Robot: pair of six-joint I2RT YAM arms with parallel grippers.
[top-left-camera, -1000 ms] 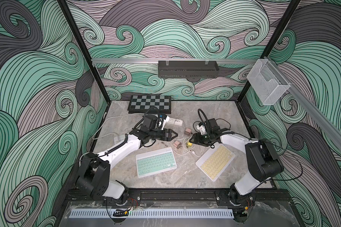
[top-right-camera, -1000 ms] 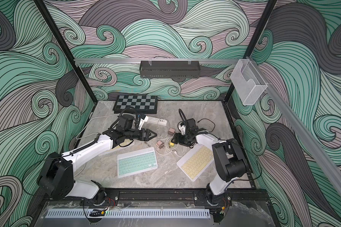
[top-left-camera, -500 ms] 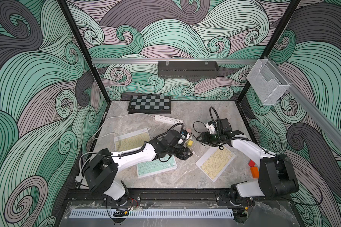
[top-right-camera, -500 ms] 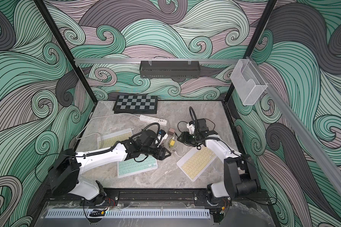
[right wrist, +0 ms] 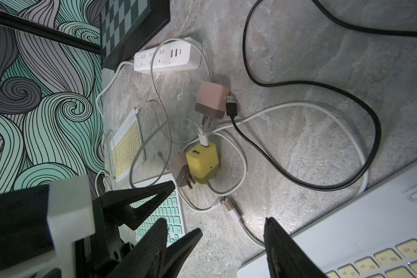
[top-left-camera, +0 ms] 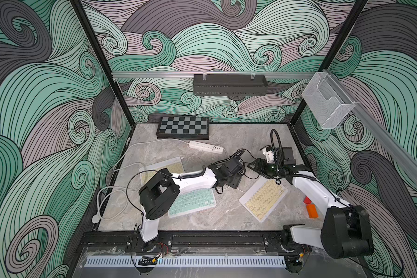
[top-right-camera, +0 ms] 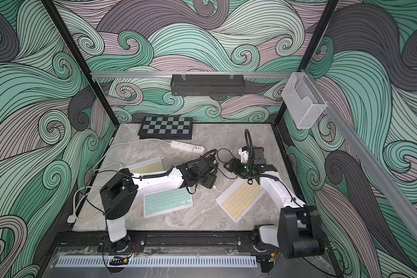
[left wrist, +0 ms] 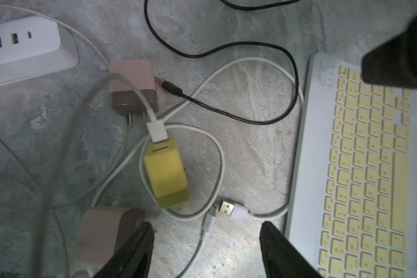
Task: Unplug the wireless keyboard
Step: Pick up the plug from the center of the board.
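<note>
The left claw (left wrist: 204,231) and the right claw (right wrist: 214,221) hung open and empty over tangled cables (left wrist: 59,154). The apparently plugged yellow keyboard (right wrist: 128,144) lay far left. A wrong cable might get pulled, dragging the yellow charger (left wrist: 165,173).

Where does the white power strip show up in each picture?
Top view: power strip just in front of the chessboard.
Top view: power strip, same spot.
Left wrist: power strip cut off at the edge, near a pink charger.
Right wrist: power strip beside the chessboard.
Shared landmark: yellow keyboard by the right arm.
</note>
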